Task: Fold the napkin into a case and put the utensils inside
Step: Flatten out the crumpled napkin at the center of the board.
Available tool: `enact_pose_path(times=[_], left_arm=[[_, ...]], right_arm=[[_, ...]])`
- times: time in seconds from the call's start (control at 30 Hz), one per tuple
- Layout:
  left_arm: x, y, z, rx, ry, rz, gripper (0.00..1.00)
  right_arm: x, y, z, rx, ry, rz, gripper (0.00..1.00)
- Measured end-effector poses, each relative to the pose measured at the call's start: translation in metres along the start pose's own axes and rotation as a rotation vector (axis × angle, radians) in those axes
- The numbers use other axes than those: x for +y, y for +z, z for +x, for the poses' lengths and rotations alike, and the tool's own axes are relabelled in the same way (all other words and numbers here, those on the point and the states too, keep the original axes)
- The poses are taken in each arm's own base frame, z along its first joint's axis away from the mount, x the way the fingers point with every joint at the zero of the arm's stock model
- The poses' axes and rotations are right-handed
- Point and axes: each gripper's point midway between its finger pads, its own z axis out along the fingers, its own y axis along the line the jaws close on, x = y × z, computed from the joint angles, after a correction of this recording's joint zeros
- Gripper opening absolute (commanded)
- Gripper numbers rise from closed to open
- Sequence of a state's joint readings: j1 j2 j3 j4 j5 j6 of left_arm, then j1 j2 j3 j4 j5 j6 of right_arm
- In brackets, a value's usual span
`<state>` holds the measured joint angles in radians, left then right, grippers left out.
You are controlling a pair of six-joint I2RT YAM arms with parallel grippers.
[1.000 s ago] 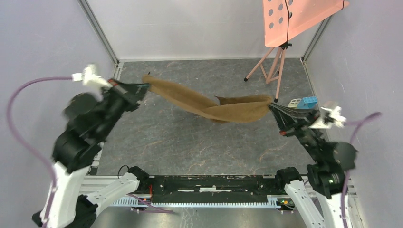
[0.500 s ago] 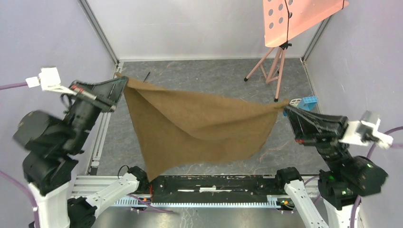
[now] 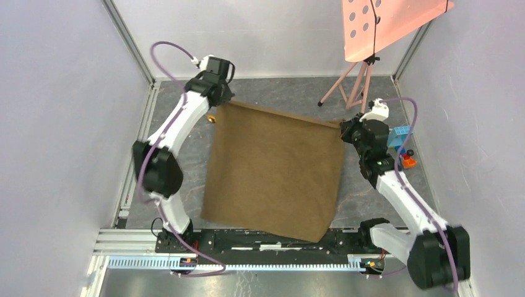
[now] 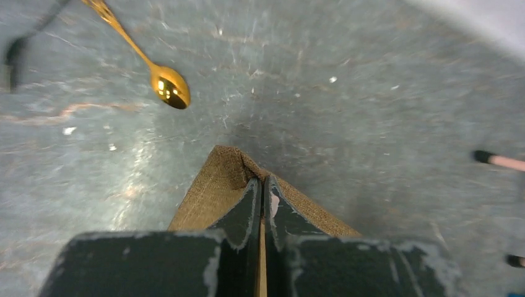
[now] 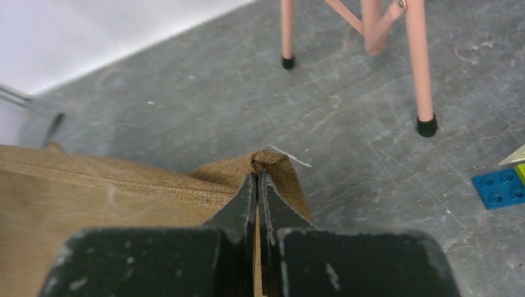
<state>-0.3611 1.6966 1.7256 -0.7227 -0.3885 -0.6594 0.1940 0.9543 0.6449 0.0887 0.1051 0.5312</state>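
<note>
The brown napkin [image 3: 272, 170] is spread out as one large sheet over the middle of the table, reaching the near edge. My left gripper [image 3: 225, 102] is shut on its far left corner [image 4: 226, 162]. My right gripper [image 3: 342, 127] is shut on its far right corner [image 5: 269, 162]. A small gold spoon [image 4: 166, 86] lies on the table just beyond the left corner; its bowl [image 3: 212, 117] peeks out beside the cloth. A thin black utensil [image 4: 15, 46] lies blurred at the far left of the left wrist view.
A pink stand [image 3: 356, 86] with a perforated pink plate [image 3: 387, 21] rises at the far right; its feet [image 5: 426, 127] are close beyond my right gripper. Coloured toy blocks [image 3: 401, 139] sit by the right wall. A metal rail [image 3: 266, 247] runs along the near edge.
Both arms have swung down lower over the table. The napkin, bunched then hanging in the air, is still held up, now spread wide between them.
</note>
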Motion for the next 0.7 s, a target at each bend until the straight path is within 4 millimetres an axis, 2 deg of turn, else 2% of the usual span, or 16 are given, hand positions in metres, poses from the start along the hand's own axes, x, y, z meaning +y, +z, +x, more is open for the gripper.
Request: enact_pose_path(times=[0.03, 0.1, 0.23, 0.33, 0.5, 0.6, 0.7], left_arm=[[0.002, 0.032, 0.021, 0.071, 0.018, -0.026, 0.02], [0.002, 0.075, 0.05, 0.162, 0.041, -0.041, 0.02], [-0.005, 0.135, 0.092, 0.279, 0.068, -0.011, 0.02], [-0.012, 0.149, 0.097, 0.303, 0.063, 0.03, 0.02], [-0.032, 0.156, 0.077, 0.269, 0.039, 0.124, 0.02], [-0.034, 0.157, 0.066, 0.25, 0.029, 0.153, 0.02], [-0.031, 0.159, 0.064, 0.264, 0.02, 0.168, 0.02]], right_arm=[[-0.007, 0.01, 0.011, 0.023, -0.014, 0.026, 0.0], [-0.019, 0.031, 0.024, 0.042, -0.047, 0.066, 0.0], [-0.036, 0.065, 0.048, 0.098, -0.101, 0.122, 0.0], [-0.042, 0.085, 0.061, 0.132, -0.136, 0.134, 0.0], [-0.043, 0.108, 0.064, 0.156, -0.185, 0.125, 0.0], [-0.043, 0.113, 0.061, 0.154, -0.204, 0.119, 0.0], [-0.045, 0.114, 0.058, 0.151, -0.215, 0.116, 0.0]])
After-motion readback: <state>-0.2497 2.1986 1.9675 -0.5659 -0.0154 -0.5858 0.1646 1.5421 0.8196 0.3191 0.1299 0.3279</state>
